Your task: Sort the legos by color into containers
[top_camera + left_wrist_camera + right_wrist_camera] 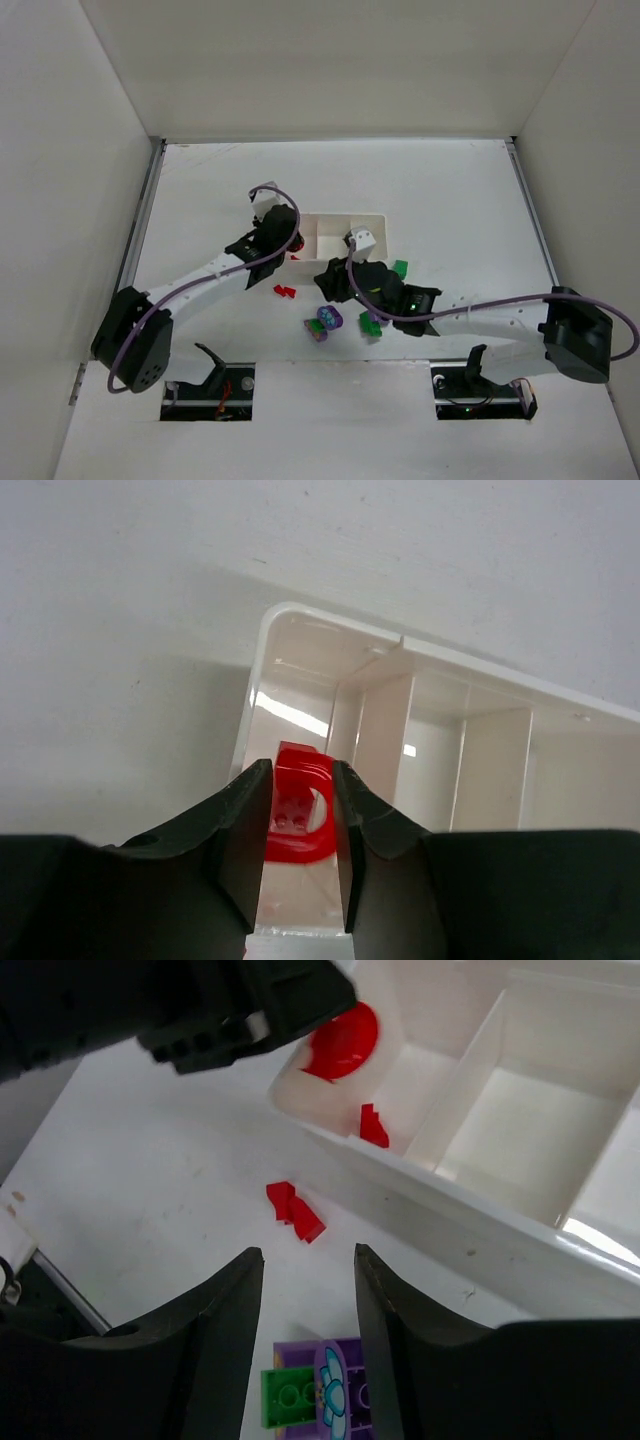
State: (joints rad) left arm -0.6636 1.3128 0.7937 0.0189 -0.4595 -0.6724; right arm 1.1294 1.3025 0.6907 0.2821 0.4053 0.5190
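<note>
- The left fingers are opening and have let go of a red brick. They have released it into the end compartment of the white tray (the one nearest the left arm).
- The brick looks small, hard and light. Its smooth plastic faces could slip, so a squeeze across two flat parallel sides seems the safest hold. It should not crush, and a short drop into the tray should do it no harm.
- In the right wrist view a second red piece lies on the floor of that same compartment. I can make out nothing in the other two compartments.
- The right fingers are spread apart with nothing between them, hanging over the table just outside the tray's long wall.
- Ahead of them a loose red brick lies on the table, near the tray but not touching it. Closer in, a purple brick sits touching a green brick.
- From above, a further green brick lies near the tray's far end, beside the right arm.
- Judging by this, only red has reached the tray. Purple and green are not yet sorted.
</note>
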